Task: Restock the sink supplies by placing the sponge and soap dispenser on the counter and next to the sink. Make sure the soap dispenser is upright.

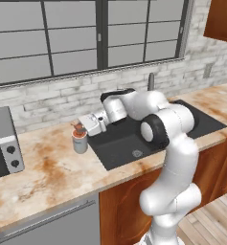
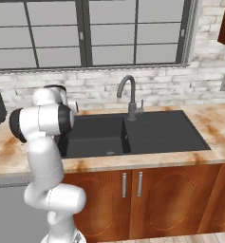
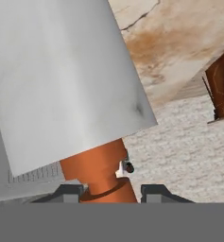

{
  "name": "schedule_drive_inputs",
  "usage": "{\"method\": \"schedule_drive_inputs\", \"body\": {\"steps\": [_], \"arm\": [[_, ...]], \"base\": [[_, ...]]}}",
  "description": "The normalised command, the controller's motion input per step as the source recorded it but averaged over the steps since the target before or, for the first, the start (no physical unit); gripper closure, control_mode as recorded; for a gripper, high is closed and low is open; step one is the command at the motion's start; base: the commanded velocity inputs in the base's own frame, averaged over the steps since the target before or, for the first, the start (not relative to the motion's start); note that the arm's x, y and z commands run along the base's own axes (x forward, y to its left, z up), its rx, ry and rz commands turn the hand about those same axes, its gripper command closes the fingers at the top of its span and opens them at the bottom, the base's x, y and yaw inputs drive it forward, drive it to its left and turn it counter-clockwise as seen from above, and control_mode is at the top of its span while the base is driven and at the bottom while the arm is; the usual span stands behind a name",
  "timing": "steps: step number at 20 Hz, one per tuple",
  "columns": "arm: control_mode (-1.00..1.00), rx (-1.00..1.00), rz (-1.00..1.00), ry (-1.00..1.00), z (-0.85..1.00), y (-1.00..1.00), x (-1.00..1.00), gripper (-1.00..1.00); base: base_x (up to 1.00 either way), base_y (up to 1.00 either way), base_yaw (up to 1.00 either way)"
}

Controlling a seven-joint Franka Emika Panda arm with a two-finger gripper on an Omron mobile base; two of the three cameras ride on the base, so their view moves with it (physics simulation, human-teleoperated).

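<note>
The soap dispenser (image 1: 80,140) stands straight up on the counter (image 1: 52,167), just beside the left edge of the sink (image 1: 129,143). It is a small pale bottle with an orange-brown pump on top. The gripper (image 1: 82,125) sits at the top of the bottle, right at the pump, and the white arm reaches over to it from the right, across the sink. In the hand view the soap dispenser (image 3: 61,85) looks very big and very close, and it is turned the other way up there, because the camera is tipped over. Its orange-brown pump sits between the two dark finger tips (image 3: 68,191) at the bottom, one on each side of it. The fingers look closed around the pump, holding the bottle by its top. The sink is black with a round drain, and a grey faucet (image 2: 129,97) stands behind it. In the right base view the arm stands in front of the left end of the sink (image 2: 133,133). The counter is beige with rusty brown marks, and a white brick wall (image 1: 48,100) with windows (image 1: 86,36) runs behind it. A grey microwave (image 1: 5,143) sits on the counter, well apart from the bottle, on its left. Brown cabinet doors (image 2: 147,199) are under the sink.
</note>
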Motion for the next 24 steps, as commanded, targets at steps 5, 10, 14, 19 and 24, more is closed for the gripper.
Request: {"method": "schedule_drive_inputs", "body": {"steps": [5,10,14,19,24], "arm": [[-1.0,0.0,0.0,0.19,-0.34,0.16,0.98,1.0],[-1.0,0.0,0.0,0.2,-0.6,0.32,0.8,1.0],[-1.0,0.0,0.0,-0.15,-0.49,-0.04,-0.34,1.0],[-1.0,-0.01,0.0,-0.18,-0.36,0.06,-0.37,1.0],[-1.0,0.0,0.0,-0.2,-0.09,-0.01,-0.57,1.0]], "base": [[0.0,0.0,0.0],[0.0,0.0,0.0],[0.0,0.0,0.0],[0.0,0.0,0.0],[0.0,0.0,0.0]]}}
